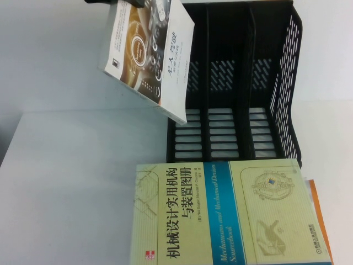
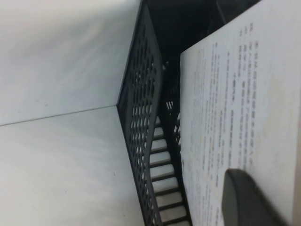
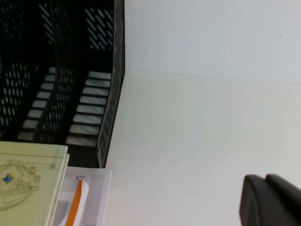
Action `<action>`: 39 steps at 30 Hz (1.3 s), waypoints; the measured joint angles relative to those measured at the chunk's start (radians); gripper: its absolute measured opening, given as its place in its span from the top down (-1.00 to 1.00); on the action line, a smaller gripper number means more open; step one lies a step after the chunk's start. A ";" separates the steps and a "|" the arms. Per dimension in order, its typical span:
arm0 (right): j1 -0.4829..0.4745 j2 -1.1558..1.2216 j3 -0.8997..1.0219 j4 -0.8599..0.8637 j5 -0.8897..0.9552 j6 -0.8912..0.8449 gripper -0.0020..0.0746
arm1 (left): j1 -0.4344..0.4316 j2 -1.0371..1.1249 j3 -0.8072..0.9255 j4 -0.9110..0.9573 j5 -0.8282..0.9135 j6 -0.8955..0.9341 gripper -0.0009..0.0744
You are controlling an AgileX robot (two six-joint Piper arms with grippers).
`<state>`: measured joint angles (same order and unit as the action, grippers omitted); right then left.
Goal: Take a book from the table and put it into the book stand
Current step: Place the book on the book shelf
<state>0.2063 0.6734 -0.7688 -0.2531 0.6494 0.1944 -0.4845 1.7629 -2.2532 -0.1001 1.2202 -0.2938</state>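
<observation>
Your left gripper [image 1: 129, 3] is clamped on the white book [image 1: 151, 58], tilted beside the black book stand's [image 1: 237, 83] left slot; the right gripper is closed and empty.

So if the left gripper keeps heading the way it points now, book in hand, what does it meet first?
Probably the book stand. The left gripper, shut on the book, aims it toward the stand's leftmost slot; the near side wall looks closest, though depth is unclear.

The left gripper [image 1: 144, 4] is raised at the far left, its jaws closed on the book [image 1: 149, 52], one finger [image 2: 249, 200] pressed against the back cover. The right gripper [image 3: 273, 200] hangs above the table, apart.
</observation>
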 joint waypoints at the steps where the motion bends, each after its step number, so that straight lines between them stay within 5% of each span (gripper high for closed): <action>1: 0.000 0.000 0.000 0.000 0.002 0.000 0.95 | 0.000 0.009 0.000 0.000 -0.003 0.000 0.71; 39: 0.000 0.000 0.051 0.002 0.001 -0.003 0.95 | 0.008 0.264 0.000 0.073 -0.127 0.006 0.64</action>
<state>0.2063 0.6734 -0.7173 -0.2509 0.6504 0.1914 -0.4761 2.0267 -2.2532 -0.0271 1.0928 -0.2877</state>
